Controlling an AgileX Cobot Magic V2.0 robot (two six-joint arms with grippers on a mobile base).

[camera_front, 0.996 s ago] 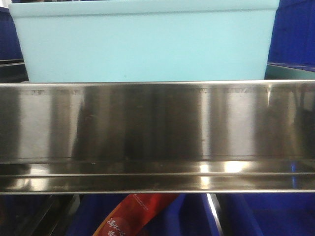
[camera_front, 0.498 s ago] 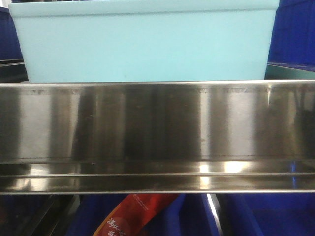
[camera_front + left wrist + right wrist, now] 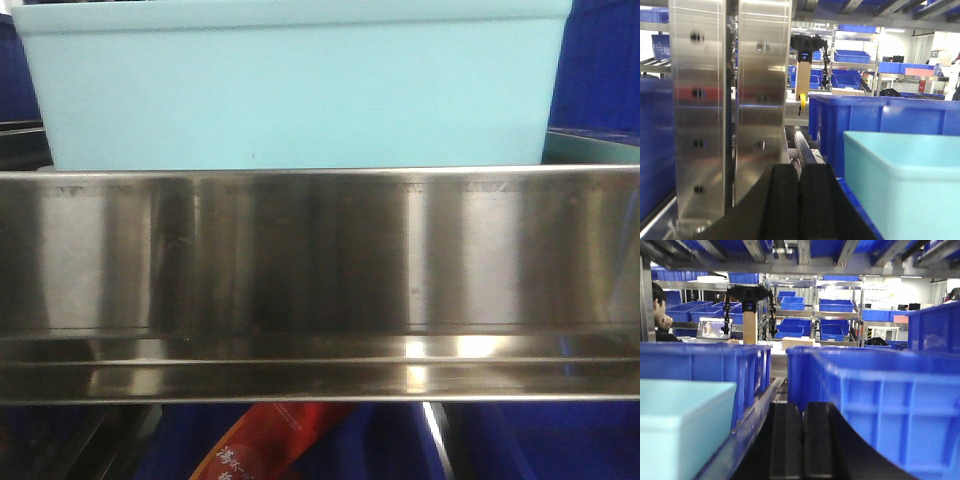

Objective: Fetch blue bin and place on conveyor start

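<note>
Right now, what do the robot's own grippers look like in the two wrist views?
The left gripper shows two matte black, flat slab fingers with squared tips, flaring into a wider black base. The right gripper has the same pair of plain black fingers. No cables, markings or arm links appear in either wrist view.

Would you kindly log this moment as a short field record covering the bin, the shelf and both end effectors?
target: blue bin, standing behind the steel shelf rail
left end effector: shut, empty, left of the bin
right end effector: shut, empty, between the bin and a dark blue crate
conveyor start: not in view
</note>
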